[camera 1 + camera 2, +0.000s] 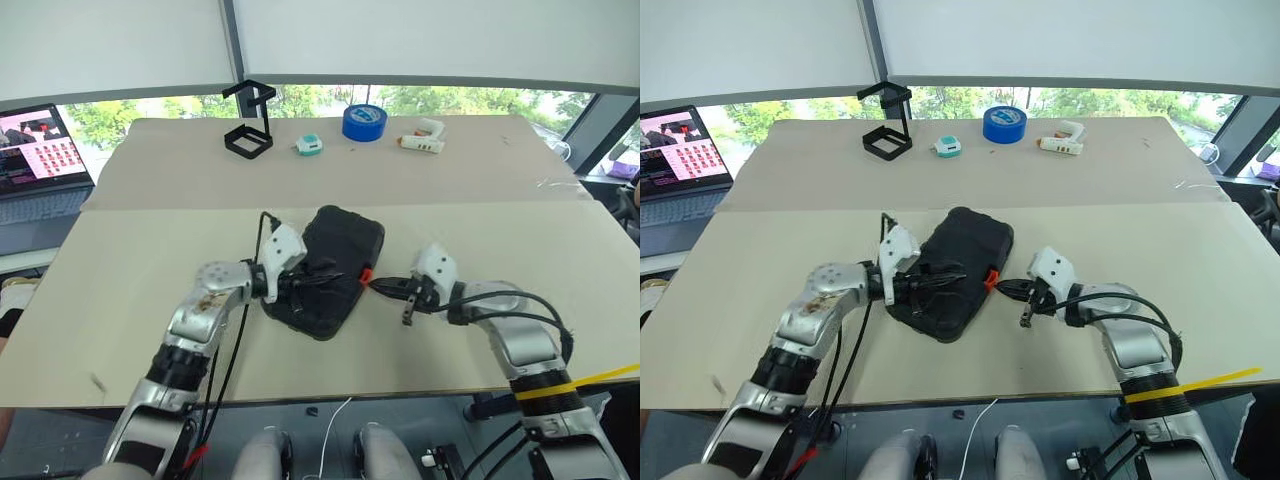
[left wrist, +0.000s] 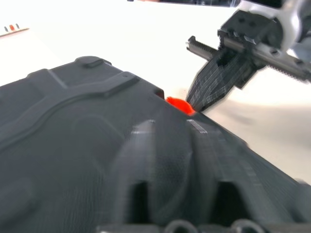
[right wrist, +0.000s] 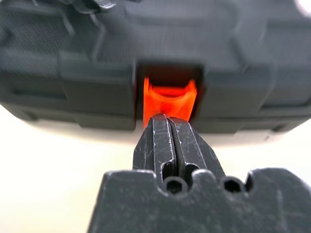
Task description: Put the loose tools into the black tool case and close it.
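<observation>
The black tool case (image 1: pixel 333 268) lies closed on the worktop (image 1: pixel 480 240). Rigid moulded plastic, probably light and slippery; press its orange latch (image 3: pixel 168 101). Right pincer (image 3: pixel 169 138) is pressed together, tips at the latch. Left pincer (image 1: pixel 318 277) sits over the case lid; cannot tell its spread.

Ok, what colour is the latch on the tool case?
Orange latch, clearest in the right wrist view.

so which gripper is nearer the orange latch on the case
Right. The right gripper, shut, has its tips at the orange latch; the left gripper is over the black tool case lid, farther from it.
</observation>
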